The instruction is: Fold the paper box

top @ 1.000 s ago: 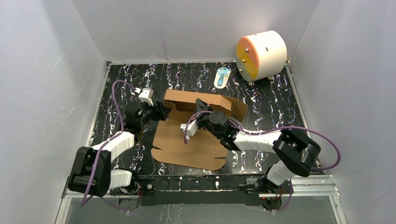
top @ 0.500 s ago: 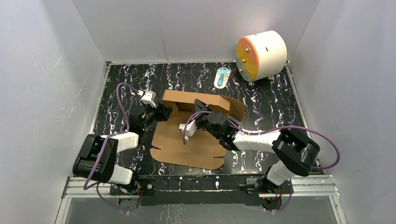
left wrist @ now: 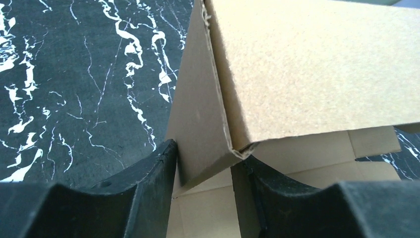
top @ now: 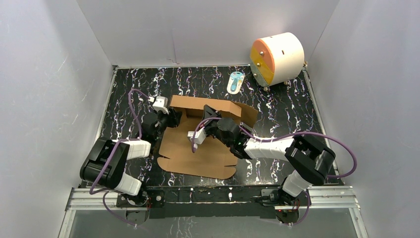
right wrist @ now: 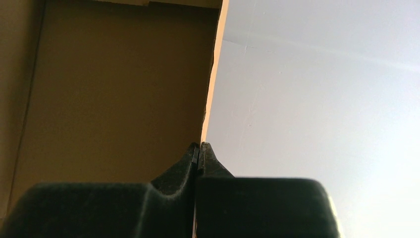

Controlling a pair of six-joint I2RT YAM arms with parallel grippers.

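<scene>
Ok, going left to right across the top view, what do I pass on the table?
left gripper → paper box → white-and-orange cylinder. Left out: the right gripper and the small blue item, since both fall within the box's span.

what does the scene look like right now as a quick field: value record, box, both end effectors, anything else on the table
task item: paper box, brown cardboard, partly folded
box state: near panel flat on the table, far wall and side flaps raised
left end effector: at the box's far left corner, fingers on either side of a raised flap
right end effector: pinched shut on the thin edge of a raised panel
other items: white-and-orange cylinder at far right; teal-and-white packet beside it, apart from the box
</scene>
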